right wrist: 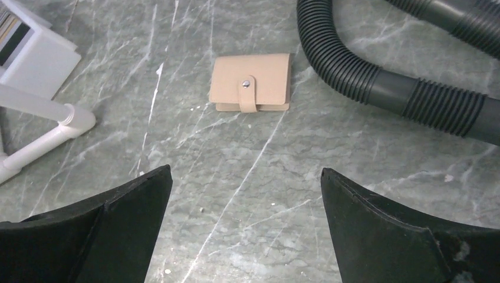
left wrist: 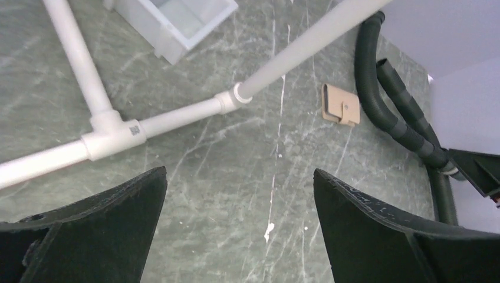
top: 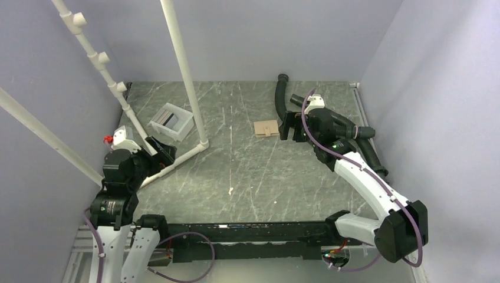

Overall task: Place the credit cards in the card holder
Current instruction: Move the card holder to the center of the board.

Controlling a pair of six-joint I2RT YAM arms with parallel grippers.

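One card holder (right wrist: 250,82), snapped shut | one white tray (right wrist: 42,62), credit cards (right wrist: 10,32) uncounted | both jaws spread wide, empty

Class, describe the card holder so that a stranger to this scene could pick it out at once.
Start at the grey marbled table and go to its far half, beside the black ribbed hose. There lies the card holder: small, flat, tan, shut with a snap tab, unlike the white open tray farther left.
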